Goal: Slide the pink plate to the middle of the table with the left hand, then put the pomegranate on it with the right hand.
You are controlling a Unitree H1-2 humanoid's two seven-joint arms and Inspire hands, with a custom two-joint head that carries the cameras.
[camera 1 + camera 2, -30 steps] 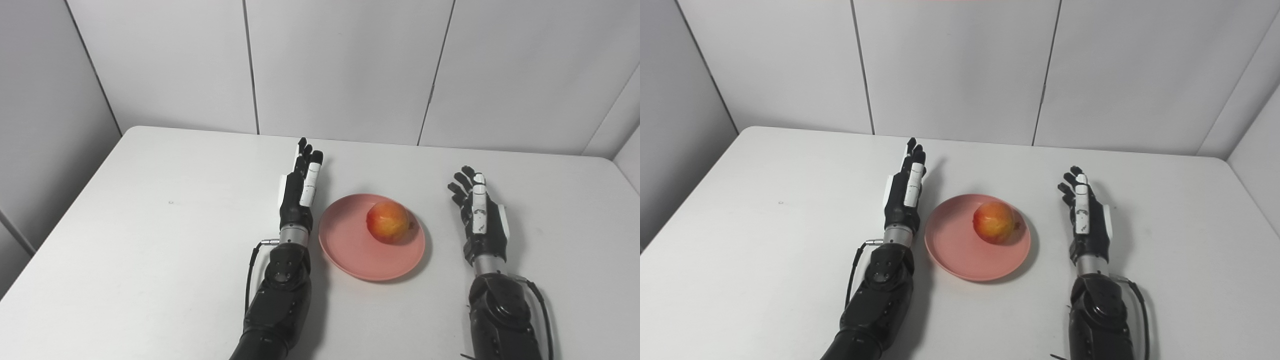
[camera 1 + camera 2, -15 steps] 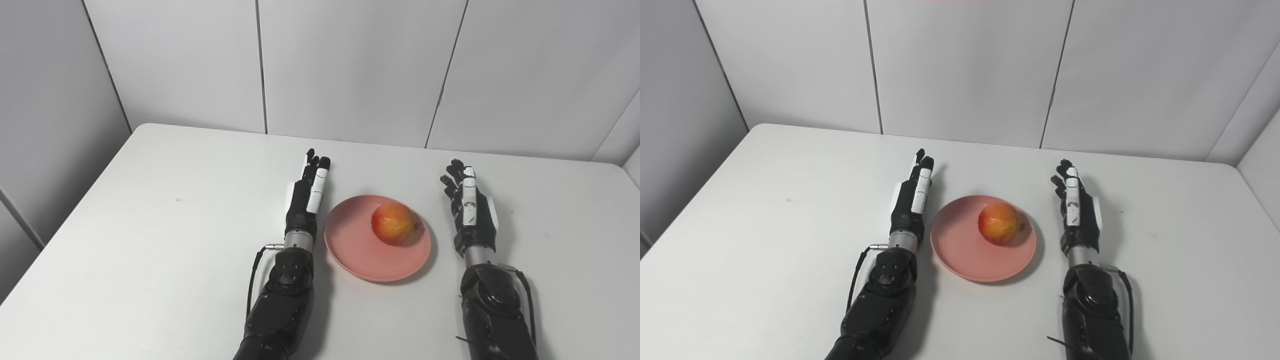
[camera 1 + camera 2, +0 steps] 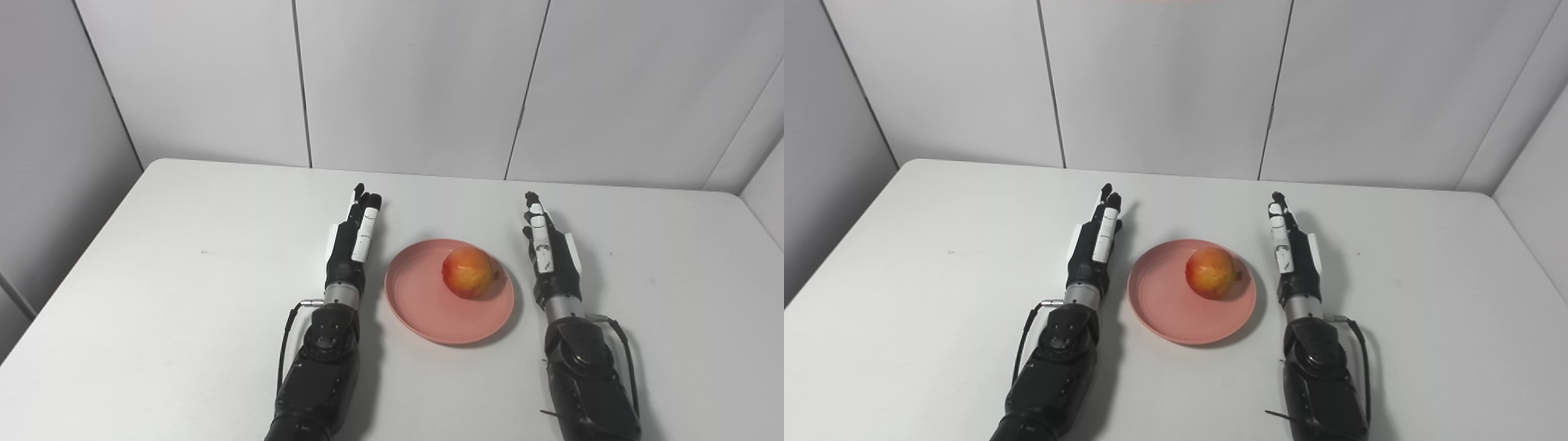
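plate [image 3: 429, 306] with pomegranate [image 3: 467, 274] fills the gap between hands.

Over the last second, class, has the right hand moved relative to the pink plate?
Yes. The right hand has drawn in leftward, closer to the pink plate, narrowing the gap beside its right rim; both hands are open.

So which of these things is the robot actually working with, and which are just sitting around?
Part of the job:
- pink plate, near the middle of the table
- pomegranate, lying on the plate
- left hand and right hand, both open, one either side of the plate

Just there:
- white table
- grey wall panels
Nothing else lies about.
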